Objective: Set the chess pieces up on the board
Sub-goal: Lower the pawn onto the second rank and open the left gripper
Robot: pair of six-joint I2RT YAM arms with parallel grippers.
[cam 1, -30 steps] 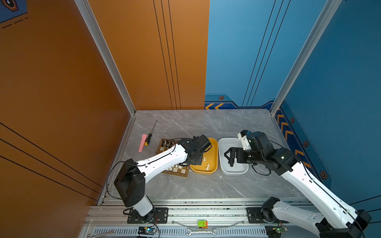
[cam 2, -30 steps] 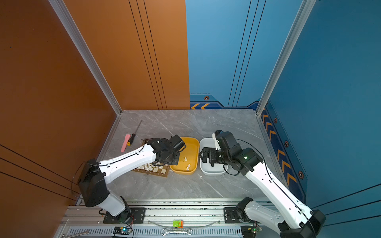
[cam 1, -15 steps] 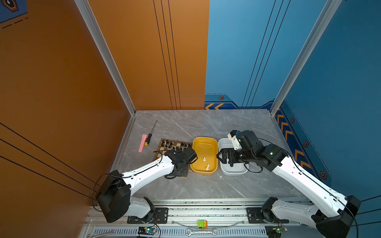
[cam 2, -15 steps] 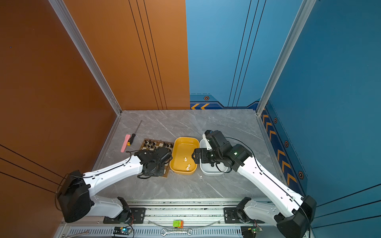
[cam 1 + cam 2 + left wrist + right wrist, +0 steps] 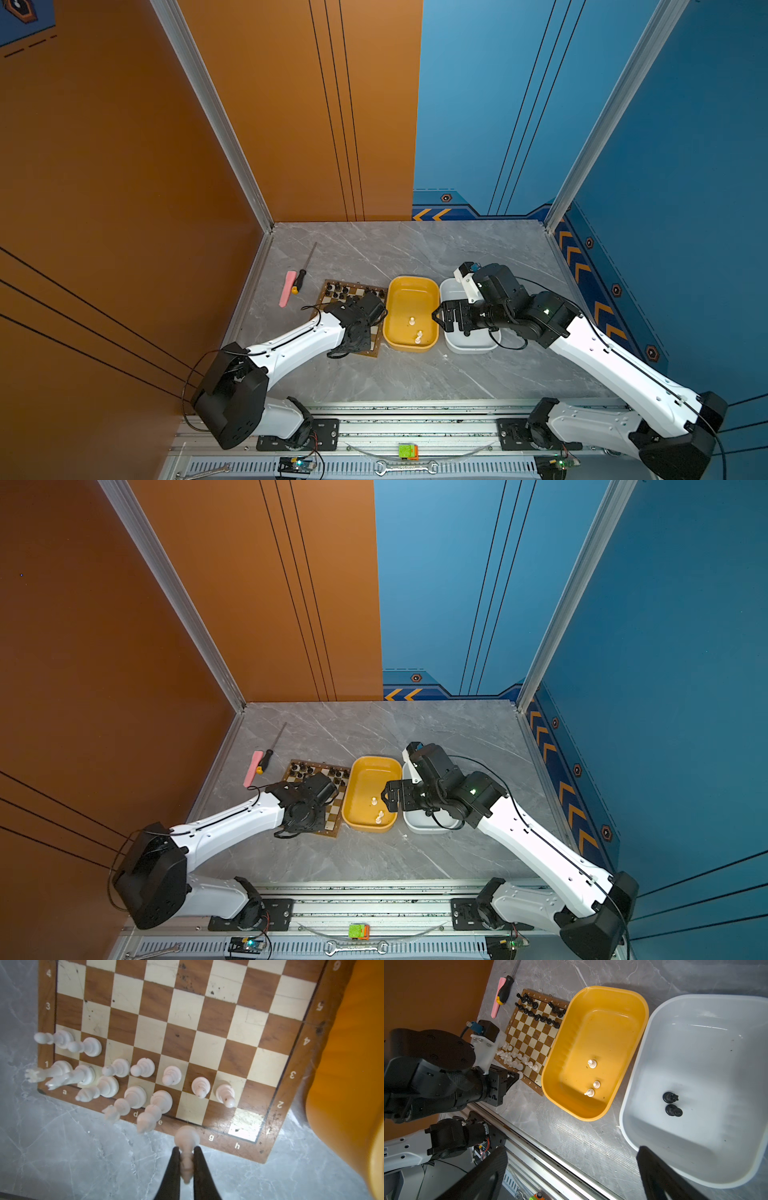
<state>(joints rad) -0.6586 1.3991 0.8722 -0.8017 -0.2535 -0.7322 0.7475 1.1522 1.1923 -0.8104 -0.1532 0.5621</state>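
Chess piece (image 5: 187,1139) clamped in left tool (image 5: 187,1148), at board (image 5: 187,1012) rim, right tool (image 5: 441,319) apart

Scuffed wood-grain board (image 5: 187,1022), glossy plastic yellow tub (image 5: 593,1022), marbled grey tabletop (image 5: 415,374).

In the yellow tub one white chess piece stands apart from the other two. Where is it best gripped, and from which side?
Probably the slim upper part of the lone white piece, above its round base, coming straight down. It looks upright, so its top is free; the walls of the yellow tub hinder a sideways approach, and the other two pieces leave room around it.
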